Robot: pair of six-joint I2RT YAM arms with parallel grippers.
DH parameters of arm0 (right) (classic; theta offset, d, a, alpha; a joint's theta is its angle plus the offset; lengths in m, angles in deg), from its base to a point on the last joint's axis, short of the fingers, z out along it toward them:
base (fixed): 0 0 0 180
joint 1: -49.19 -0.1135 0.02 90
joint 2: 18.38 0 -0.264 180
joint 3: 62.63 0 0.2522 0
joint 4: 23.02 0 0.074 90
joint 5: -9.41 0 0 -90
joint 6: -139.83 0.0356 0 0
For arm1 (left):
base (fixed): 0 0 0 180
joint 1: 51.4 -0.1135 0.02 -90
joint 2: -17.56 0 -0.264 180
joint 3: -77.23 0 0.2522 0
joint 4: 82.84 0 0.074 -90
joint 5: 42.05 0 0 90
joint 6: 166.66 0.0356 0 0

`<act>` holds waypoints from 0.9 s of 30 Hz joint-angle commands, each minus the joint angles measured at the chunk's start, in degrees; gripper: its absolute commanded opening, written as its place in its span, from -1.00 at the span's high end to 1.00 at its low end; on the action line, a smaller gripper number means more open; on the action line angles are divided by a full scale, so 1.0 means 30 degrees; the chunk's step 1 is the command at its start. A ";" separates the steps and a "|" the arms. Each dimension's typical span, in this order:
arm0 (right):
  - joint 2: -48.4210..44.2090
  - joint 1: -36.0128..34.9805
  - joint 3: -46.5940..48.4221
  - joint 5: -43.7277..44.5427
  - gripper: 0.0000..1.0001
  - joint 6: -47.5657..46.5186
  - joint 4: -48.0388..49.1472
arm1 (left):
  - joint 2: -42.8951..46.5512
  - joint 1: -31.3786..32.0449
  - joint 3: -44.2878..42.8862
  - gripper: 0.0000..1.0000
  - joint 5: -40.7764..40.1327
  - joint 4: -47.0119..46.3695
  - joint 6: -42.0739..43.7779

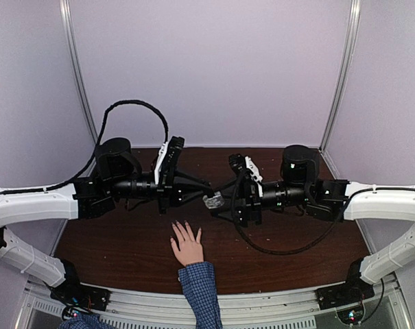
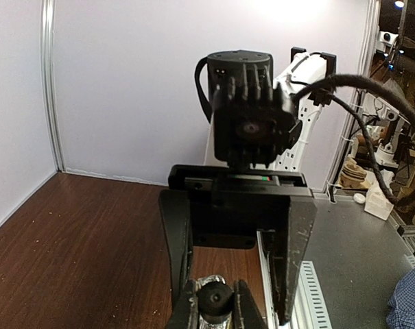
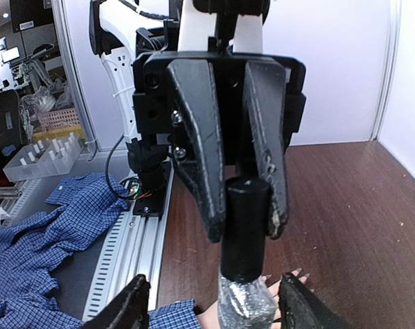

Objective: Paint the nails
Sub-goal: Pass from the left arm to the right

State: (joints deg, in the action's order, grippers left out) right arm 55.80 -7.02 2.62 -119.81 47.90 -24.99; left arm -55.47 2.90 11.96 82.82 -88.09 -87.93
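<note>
Polish bottle [image 1: 212, 201] hanging between two grippers, hand [image 1: 188, 248] lying nearby.
Overhead, the left gripper [image 1: 202, 196] and right gripper [image 1: 225, 203] are facing across it, just beyond the nails [image 1: 182, 225]. Left wrist: its fingers are pinching the black cap [image 2: 214, 299]. Right wrist: jaws are standing wide around the bottle's body. An off-centre squeeze might twist it loose, spilling polish.

Pretty sure we're looking at a robotics lab here. Two robot arms [image 1: 36, 205] are sitting inside a little test booth: white panel walls [image 1: 207, 68], aluminium posts [image 1: 80, 75], dark wood tabletop [image 1: 118, 240]. Past the booth's open side, cluttered workbenches [image 2: 389, 171] are showing, a clear plastic rack [image 3: 36, 161] is sitting out, and a black cable [image 1: 135, 105] is looping overhead.
</note>
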 commanded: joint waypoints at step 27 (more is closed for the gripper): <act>0.1064 0.0923 0.1724 -0.2547 0.64 0.1409 -0.0288 | 0.0413 -0.0058 0.0066 0.96 -0.0002 -0.0886 0.0023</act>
State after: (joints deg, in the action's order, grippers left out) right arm 58.81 -4.44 5.35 -125.62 52.64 -24.22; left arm -55.34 2.90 12.51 82.64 -90.53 -88.41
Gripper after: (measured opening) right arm 0.191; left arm 0.099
